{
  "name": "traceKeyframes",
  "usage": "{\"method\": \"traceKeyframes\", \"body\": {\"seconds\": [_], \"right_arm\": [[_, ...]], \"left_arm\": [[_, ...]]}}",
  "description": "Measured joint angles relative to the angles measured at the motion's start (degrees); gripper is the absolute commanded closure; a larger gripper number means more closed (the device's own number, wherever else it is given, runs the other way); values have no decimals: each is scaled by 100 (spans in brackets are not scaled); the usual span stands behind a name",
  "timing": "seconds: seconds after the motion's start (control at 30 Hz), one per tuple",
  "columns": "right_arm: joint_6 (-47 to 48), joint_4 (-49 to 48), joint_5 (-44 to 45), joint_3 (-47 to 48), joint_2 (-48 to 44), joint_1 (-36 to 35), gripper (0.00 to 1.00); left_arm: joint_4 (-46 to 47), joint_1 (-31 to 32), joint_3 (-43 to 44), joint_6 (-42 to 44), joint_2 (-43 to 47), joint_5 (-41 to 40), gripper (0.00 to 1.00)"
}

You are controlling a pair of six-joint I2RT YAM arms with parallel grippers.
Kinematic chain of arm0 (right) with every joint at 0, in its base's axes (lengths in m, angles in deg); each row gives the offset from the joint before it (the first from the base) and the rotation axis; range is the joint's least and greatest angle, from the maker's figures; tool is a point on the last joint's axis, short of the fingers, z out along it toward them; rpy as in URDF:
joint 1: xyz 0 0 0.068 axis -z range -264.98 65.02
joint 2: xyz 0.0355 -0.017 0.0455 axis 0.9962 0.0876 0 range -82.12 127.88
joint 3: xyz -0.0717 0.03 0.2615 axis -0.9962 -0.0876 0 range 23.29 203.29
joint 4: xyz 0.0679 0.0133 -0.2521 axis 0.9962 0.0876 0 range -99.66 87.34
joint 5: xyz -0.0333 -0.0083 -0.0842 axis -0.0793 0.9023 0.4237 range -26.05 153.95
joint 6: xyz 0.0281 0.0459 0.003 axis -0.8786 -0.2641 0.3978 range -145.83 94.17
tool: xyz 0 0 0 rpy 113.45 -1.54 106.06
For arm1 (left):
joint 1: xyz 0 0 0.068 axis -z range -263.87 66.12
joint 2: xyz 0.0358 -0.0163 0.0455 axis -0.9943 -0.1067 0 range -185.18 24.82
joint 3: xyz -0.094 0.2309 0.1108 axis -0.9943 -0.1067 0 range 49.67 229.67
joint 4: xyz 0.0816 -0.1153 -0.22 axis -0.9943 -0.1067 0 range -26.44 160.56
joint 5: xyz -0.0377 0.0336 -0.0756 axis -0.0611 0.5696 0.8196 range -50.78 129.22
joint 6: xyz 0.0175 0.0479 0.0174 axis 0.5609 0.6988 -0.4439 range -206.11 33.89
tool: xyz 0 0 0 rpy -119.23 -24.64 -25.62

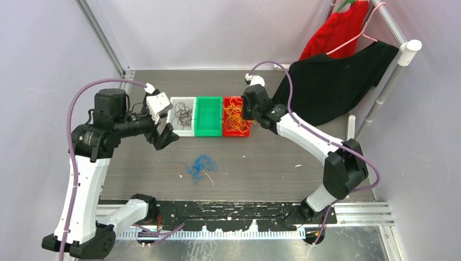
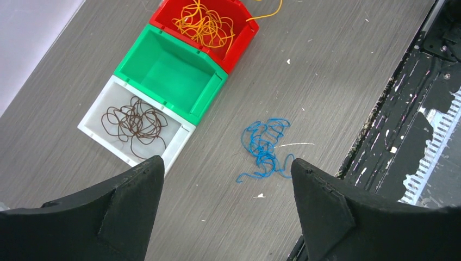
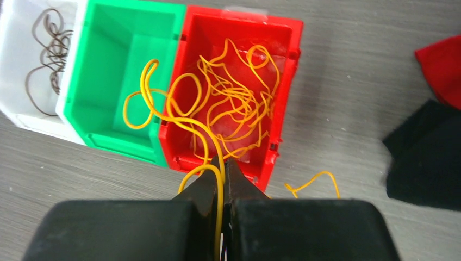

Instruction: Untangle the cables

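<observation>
The brown cable [image 2: 136, 120] lies coiled in the white bin [image 2: 92, 126]. A blue cable [image 1: 200, 166] lies loose in a tangle on the table in front of the bins, also showing as the blue cable [image 2: 265, 145] in the left wrist view. The orange-yellow cable [image 3: 228, 103] fills the red bin [image 3: 282, 60], one loop hanging in the air from my right gripper. My right gripper [image 3: 223, 160] is shut on a strand of the orange-yellow cable above the red bin's near wall. My left gripper [image 2: 225, 168] stands open and empty, above the table beside the white bin.
The green bin [image 1: 208, 115] sits between the white bin [image 1: 175, 130] and red bin [image 1: 244, 132]. A black cloth [image 1: 331, 81] and a red cloth [image 1: 331, 32] hang on a rack at the back right. A stray orange-yellow end [image 3: 312, 182] lies on the table by the red bin.
</observation>
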Motion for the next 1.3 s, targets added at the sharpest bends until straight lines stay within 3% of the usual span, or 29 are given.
{"method": "traceKeyframes", "body": {"seconds": [0.27, 0.77, 1.3], "right_arm": [[-144, 719, 494, 442, 254, 0, 99], [-195, 2337, 575, 2564, 2225, 4, 98], [-254, 2809, 431, 4050, 3633, 4, 96]], "left_arm": [[-17, 0, 0, 55, 9, 11, 18], [-20, 0, 0, 267, 11, 20, 20], [-24, 0, 37, 442, -4, 15, 25]]}}
